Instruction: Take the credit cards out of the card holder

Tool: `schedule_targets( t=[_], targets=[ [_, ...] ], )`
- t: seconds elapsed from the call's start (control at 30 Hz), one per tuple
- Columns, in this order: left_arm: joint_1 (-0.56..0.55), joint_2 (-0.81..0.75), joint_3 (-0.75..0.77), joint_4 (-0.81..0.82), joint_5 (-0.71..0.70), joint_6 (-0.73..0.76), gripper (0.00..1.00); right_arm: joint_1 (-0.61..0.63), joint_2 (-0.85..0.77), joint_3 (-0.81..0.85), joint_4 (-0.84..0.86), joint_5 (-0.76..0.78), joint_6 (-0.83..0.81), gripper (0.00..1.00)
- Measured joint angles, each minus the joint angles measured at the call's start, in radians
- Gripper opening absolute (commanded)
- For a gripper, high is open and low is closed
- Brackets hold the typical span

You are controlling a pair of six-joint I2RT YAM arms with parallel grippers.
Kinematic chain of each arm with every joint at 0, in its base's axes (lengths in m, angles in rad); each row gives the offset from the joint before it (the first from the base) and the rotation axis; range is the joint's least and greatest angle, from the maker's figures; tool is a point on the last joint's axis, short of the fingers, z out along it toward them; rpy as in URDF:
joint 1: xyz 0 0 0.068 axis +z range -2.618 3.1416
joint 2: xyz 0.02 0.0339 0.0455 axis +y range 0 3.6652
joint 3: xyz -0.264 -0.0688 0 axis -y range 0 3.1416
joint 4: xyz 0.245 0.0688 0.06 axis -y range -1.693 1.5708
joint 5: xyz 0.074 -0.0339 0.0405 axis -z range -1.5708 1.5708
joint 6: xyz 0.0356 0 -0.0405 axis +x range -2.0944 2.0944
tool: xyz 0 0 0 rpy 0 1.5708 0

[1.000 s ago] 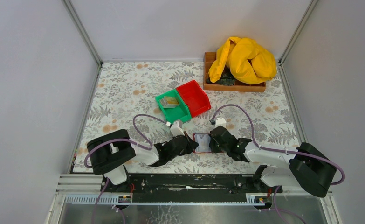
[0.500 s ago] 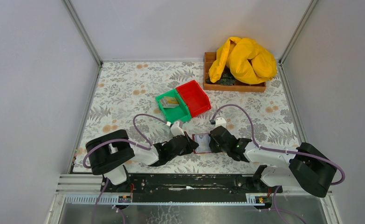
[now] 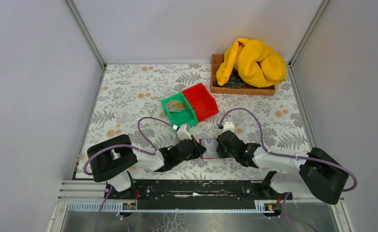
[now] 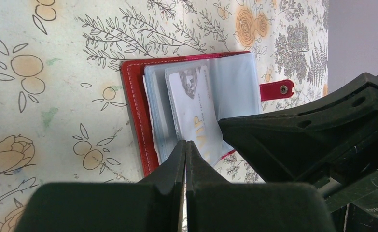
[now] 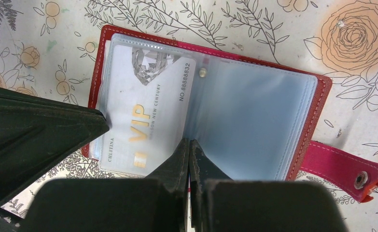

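Observation:
The card holder (image 3: 209,148) lies open and flat on the floral table, dark red border (image 4: 137,116) around grey-blue sleeves (image 5: 254,116). One white-grey credit card (image 5: 148,111) with gold "VIP" lettering sits in the left sleeve, also visible in the left wrist view (image 4: 194,106). My left gripper (image 4: 185,143) is shut, its tip at the card's long edge (image 5: 105,122). My right gripper (image 5: 189,141) is shut, its tip on the holder's middle fold at the near edge. In the top view the left gripper (image 3: 199,149) and the right gripper (image 3: 219,147) flank the holder.
The holder's red strap with a snap (image 5: 341,166) sticks out to the side. A green bin (image 3: 190,117) holding something flat and a red bin (image 3: 201,100) stand just beyond. Farther back right, a wooden tray (image 3: 242,90) carries a yellow cloth (image 3: 251,62).
The left arm's rear link has crept slightly left. Both grippers and the card holder look unmoved.

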Motion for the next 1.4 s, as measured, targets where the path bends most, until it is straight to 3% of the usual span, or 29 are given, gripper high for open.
schedule_targets(
  t=[0.77, 1.4],
  targets=[
    [0.000, 0.000, 0.014, 0.000, 0.010, 0.001, 0.00, -0.006, -0.019, -0.012, -0.003, 0.004, -0.003, 0.00],
    [-0.010, 0.042, 0.083, 0.098, 0.092, -0.009, 0.00, -0.006, -0.037, -0.018, 0.021, -0.036, -0.002, 0.00]
  ],
)
